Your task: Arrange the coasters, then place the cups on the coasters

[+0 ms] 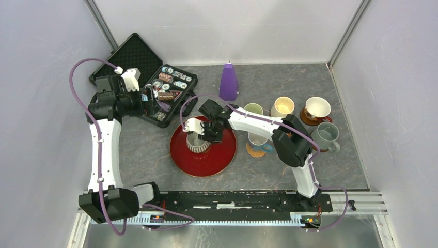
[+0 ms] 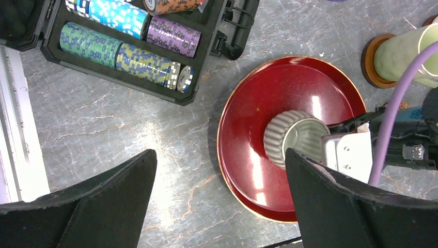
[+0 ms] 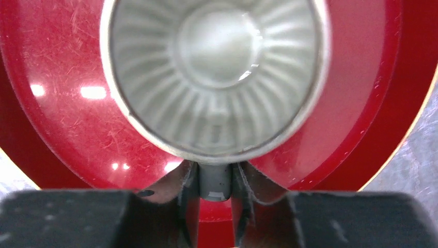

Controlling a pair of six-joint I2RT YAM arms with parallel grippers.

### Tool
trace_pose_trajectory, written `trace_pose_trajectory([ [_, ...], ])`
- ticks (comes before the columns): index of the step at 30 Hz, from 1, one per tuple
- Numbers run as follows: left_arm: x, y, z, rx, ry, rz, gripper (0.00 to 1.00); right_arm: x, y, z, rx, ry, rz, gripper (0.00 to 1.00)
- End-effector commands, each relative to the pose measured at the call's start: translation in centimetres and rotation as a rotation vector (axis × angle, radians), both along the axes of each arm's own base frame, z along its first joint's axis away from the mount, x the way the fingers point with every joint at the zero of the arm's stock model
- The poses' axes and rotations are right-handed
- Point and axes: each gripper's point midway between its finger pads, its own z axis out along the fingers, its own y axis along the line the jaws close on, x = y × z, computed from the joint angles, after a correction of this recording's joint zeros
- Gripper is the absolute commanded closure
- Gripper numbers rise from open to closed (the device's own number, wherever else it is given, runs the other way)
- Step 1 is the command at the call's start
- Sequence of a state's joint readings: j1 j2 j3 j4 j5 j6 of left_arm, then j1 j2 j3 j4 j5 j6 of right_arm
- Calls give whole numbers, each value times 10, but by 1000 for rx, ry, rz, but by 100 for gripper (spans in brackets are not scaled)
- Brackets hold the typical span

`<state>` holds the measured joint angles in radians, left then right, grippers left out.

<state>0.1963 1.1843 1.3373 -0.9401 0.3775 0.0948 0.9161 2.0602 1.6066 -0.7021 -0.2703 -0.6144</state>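
- Right fingers [image 3: 187,181]: I see them closed from both sides on the handle [image 3: 214,182] of the ribbed grey ceramic mug [image 3: 214,77], gripping it. The right wrist view looks straight down into the mug.
- Ribbed grey ceramic mug: it stands upright inside the large round red lacquered tray [image 1: 219,155], left of the tray's centre. The tray lies on the grey marbled desk [image 1: 139,150], about midway between the left and right edges and nearer the near edge than the far one.
- Left fingers [image 2: 103,206]: spread wide and holding nothing. They hang over the open black hard case [image 1: 131,57] of striped poker chips [image 2: 139,62], which sits at the far-left corner.
- Pale green ceramic mug [image 2: 408,51]: on a dark brown round coaster [image 2: 368,59], just beyond the tray's far-right rim.
- White mug with a blue handle [image 1: 256,139]: on the orange-tan woven coaster [image 1: 253,151], just right of the tray.
- Cream-yellow mug [image 1: 282,106], wide white mug with a red-brown pattern [image 1: 316,108] and grey-blue mug [image 1: 325,135]: grouped toward the right edge. The patterned mug rests on a second dark brown coaster [image 1: 308,120]. I cannot tell what lies under the cream-yellow one.
- Purple cone [image 1: 228,82]: upright near the middle of the far edge.
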Motion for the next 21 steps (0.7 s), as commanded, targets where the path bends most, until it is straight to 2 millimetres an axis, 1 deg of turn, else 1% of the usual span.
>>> trace_pose_trajectory([
  [1, 4, 4, 15, 9, -46, 21, 0, 2, 16, 25, 85, -9, -32, 80],
  [2, 4, 4, 15, 6, -47, 20, 0, 1, 14, 30, 94, -7, -42, 87],
  [3, 3, 4, 14, 5, -46, 18, 0, 0, 14, 35, 105, -9, -53, 95],
  [4, 4, 3, 14, 2, -45, 13, 0, 0, 13, 43, 124, -13, -66, 100],
  [6, 4, 1, 14, -5, -45, 4, 0, 1, 13, 63, 173, -22, -87, 100],
  [9, 8, 1, 16, -6, -50, -1, 0, 4, 13, 103, 277, -51, -120, 100],
  [12, 12, -1, 18, -19, -57, -15, 0, 11, 5, 147, 384, -86, -165, 100],
  [13, 13, -3, 19, -25, -61, -24, 0, 12, 1, 157, 409, -94, -181, 100],
  [15, 15, -3, 21, -26, -68, -30, 0, 20, -14, 177, 444, -121, -219, 100],
  [17, 19, -3, 22, -24, -72, -34, 0, 31, -37, 191, 469, -156, -274, 100],
  [20, 24, -4, 24, -30, -75, -50, 0, 41, -75, 201, 496, -185, -366, 100],
  [21, 26, -5, 25, -32, -76, -57, 0, 43, -87, 200, 494, -189, -395, 100],
])
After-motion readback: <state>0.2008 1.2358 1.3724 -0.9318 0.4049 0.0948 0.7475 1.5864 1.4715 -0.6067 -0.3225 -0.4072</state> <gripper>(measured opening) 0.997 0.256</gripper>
